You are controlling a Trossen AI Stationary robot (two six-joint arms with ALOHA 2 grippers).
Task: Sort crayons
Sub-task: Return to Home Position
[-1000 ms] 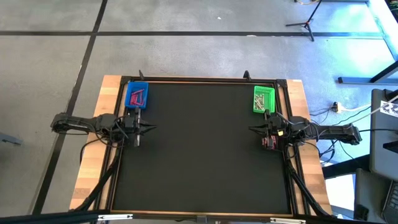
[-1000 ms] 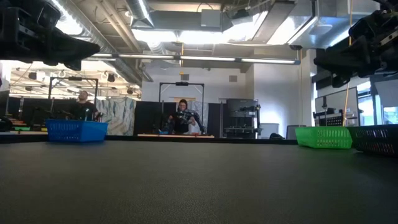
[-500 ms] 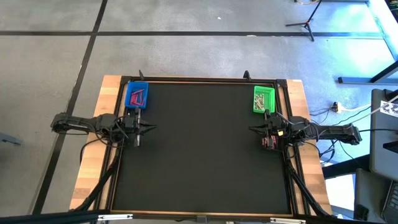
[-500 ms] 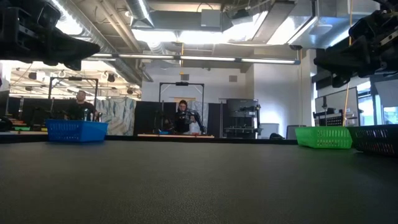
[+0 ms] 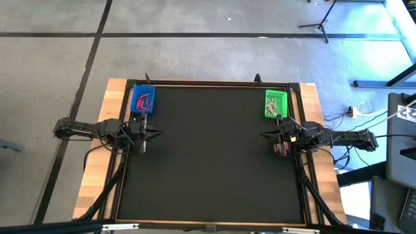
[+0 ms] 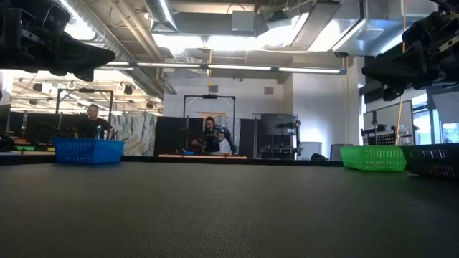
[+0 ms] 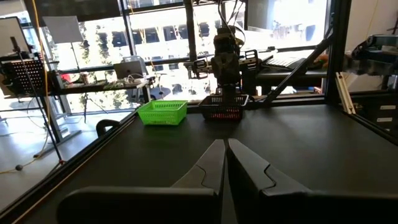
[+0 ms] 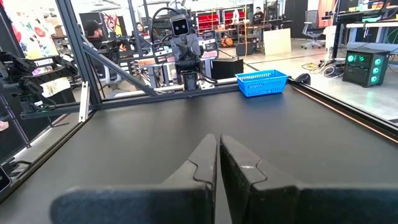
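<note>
I am hovering my left gripper (image 5: 153,134) above the left edge of the flat black worktop (image 5: 214,169), just beside the small blue plastic mesh tray (image 5: 134,101). Its two fingers are pressing together on nothing. My right gripper (image 5: 265,135) is hanging at the matching spot on the right edge, near the small green plastic mesh tray (image 5: 267,108), and it too is clenched and carrying nothing. The thin pink-red wax crayons (image 5: 145,101) are lying bunched inside the blue tray, and some pale whitish crayons (image 5: 277,104) are showing inside the green one. I am seeing no loose crayon anywhere on the open mat between my arms, so I am judging the sorting to be finished or very nearly so, with only parking my arms left. One doubt is sitting under my right arm: a dark mesh basket (image 7: 222,112) with a reddish tint, and I cannot tell whether anything is lying in it. Counting what is here, I am finding two coloured trays, one dark basket and two grippers. The pink-red crayons are making up a cluster of several, and the pale ones look fewer. Both kinds are too fine for me to count exactly.
</note>
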